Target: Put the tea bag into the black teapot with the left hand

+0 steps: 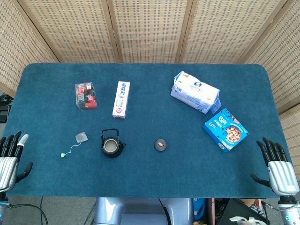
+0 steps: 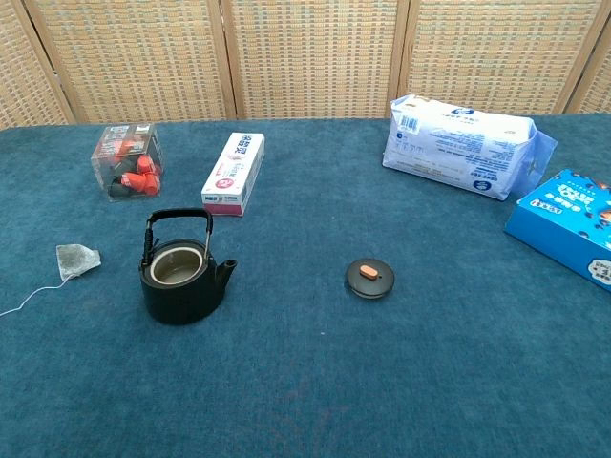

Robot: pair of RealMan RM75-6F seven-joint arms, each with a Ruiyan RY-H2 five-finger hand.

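The tea bag [image 1: 81, 137] [image 2: 76, 260] lies flat on the blue cloth, its string trailing to a green tag [image 1: 62, 154]. Just to its right stands the black teapot [image 1: 111, 145] [image 2: 181, 280], lid off, handle upright. Its lid [image 1: 161, 144] [image 2: 369, 277] lies further right on the cloth. My left hand [image 1: 10, 160] hovers at the table's front left corner, fingers spread, holding nothing, well left of the tea bag. My right hand [image 1: 277, 168] is at the front right corner, also spread and empty. Neither hand shows in the chest view.
A clear box of red items [image 1: 86, 95] [image 2: 130, 162] and a white-pink carton [image 1: 121, 99] [image 2: 234, 173] lie behind the teapot. A white packet [image 1: 195, 92] [image 2: 467, 146] and a blue cookie box [image 1: 225, 129] [image 2: 569, 222] sit at the right.
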